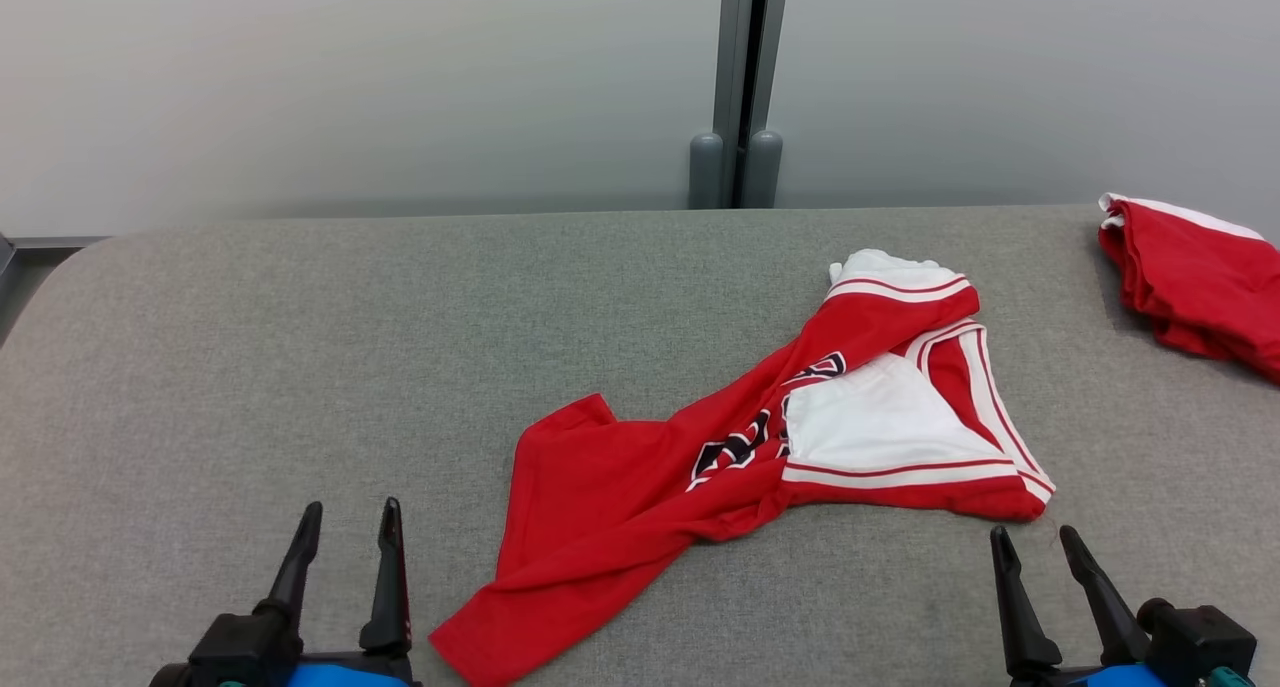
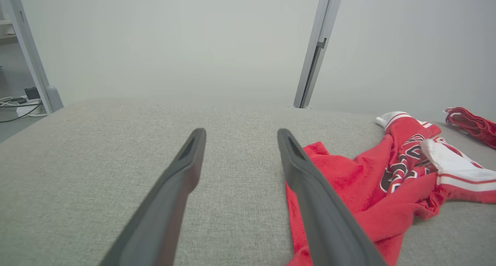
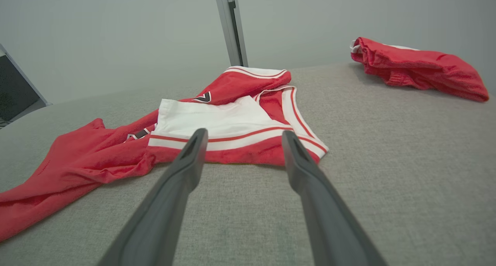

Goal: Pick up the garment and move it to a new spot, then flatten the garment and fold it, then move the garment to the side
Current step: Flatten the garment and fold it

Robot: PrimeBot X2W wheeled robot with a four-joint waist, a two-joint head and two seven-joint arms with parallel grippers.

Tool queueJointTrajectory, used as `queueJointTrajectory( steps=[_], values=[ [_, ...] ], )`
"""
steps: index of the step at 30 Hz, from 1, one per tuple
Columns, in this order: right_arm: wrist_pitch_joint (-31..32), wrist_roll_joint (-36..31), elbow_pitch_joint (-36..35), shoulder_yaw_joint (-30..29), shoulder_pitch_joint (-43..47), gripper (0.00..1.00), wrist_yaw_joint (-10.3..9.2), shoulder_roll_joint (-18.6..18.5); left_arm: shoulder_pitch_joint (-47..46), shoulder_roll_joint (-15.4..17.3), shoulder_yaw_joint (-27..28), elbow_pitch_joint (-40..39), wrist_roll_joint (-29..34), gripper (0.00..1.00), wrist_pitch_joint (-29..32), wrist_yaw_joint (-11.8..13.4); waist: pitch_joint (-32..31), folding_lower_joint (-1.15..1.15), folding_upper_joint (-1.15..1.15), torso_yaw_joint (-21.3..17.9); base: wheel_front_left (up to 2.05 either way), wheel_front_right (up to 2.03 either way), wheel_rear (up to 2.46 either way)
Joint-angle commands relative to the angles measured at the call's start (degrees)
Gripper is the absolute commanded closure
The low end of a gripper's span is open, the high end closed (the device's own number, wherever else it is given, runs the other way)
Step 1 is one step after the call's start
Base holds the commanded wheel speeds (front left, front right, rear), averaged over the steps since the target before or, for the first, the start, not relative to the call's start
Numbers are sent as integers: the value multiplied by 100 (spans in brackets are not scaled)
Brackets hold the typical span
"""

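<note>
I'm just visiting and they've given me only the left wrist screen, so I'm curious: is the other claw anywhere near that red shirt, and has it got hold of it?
Observer: No hold. The right gripper is open and empty, just short of the white-trimmed near edge of the garment.
Operator: And the red scrap at my right edge?
Observer: That is a second red garment, folded up, lying apart from the first at the far right of the grey padded surface.
Operator: Is my own claw touching the cloth?
Observer: The head view says no. The left gripper is open, and a strip of grey shows between it and the garment's lower tip.
</note>
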Motion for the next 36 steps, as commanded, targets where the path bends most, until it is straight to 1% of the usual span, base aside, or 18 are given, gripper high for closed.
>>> queueJointTrajectory(
  steps=[1, 5, 9, 14, 17, 22, 25, 28, 31, 36],
  values=[
    [-16, 2, -31, -41, 86, 0, 3, -10, -1, -40, 195, -151, 105, 0, -25, 62, -51, 0, 0, -20, 0, 0, 0],
    [-16, -31, -64, -109, 112, 0, 3, 17, -23, -87, 543, -341, 244, 0, -25, 154, -131, 0, 0, -60, 0, 0, 0],
    [-16, -71, -49, -175, 159, 0, 3, 32, 78, -113, 692, -364, 308, 0, -25, 204, -178, 0, 0, -84, 0, 0, 0],
    [-16, -151, -18, -236, 205, 0, 3, 56, 62, -129, 837, -269, 406, 0, -25, 123, -182, 0, 0, -97, 0, 0, 0],
    [-16, -165, 4, -246, 196, 0, 3, 71, 58, -143, 832, -290, 458, 0, -25, 93, -165, 0, 0, -84, 0, 0, 0],
    [-16, -300, 39, -108, 28, 0, 3, 54, -20, -147, 833, -227, 470, 0, -25, 64, -120, 0, 0, -37, 0, 0, 0],
    [-16, -378, 68, 35, -186, 0, 3, 54, -72, -152, 816, -204, 482, 0, -25, 44, -76, 0, 0, -3, 0, 0, 0],
    [34, -444, 144, 296, -524, 0, 3, 51, -115, -155, 768, -212, 462, 0, -25, 64, -23, 0, 0, 36, 0, 0, 0],
    [185, -552, 288, 641, -989, 0, 3, 41, -169, -155, 654, -238, 389, 0, -25, 118, 52, 0, 0, 96, 0, 0, 0],
    [542, -739, 692, 1007, -1873, 0, 3, 80, -329, -154, 476, -210, 327, 0, -25, 143, 261, 0, 0, 255, 0, 0, 0]
  ],
)
